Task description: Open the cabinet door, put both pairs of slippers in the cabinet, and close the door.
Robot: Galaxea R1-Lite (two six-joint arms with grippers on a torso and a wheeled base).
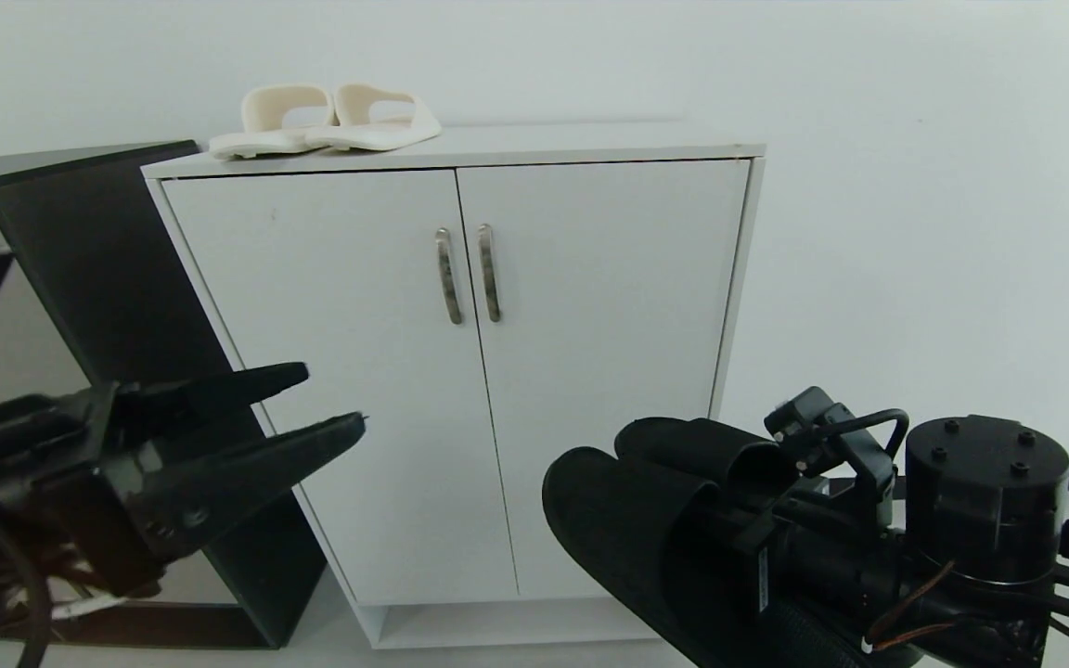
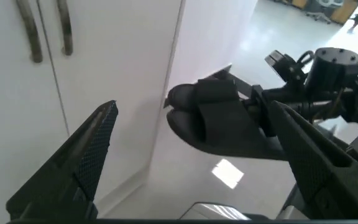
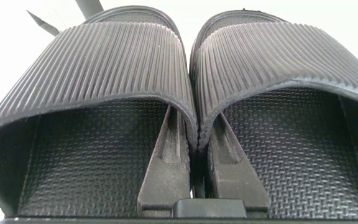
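White laminate covers the cabinet, which stands at the centre of the head view against a pale wall. Both of its doors are shut, and the two upright metal handles sit side by side along the middle seam.

On the cabinet top, at the upper left of the frame, the cream slippers lie next to each other near the left end. The heel of the left one pokes just past the front edge.

At the lower right of the head view, the black slippers are held off the floor in front of the right door's lower corner, apart from the cabinet. The right tool is clamped on them. In the right wrist view one finger lies inside each slipper, under the ribbed strap, and the two fingers pinch the adjoining inner walls together.

At the lower left of the head view, the left tool hangs with its dark jaws spread and nothing between them. It points toward the lower part of the left door without touching it. In the left wrist view the held black pair shows farther off between its two fingers.

At the left edge of the head view, a black slanted stand rests against the cabinet's left side.
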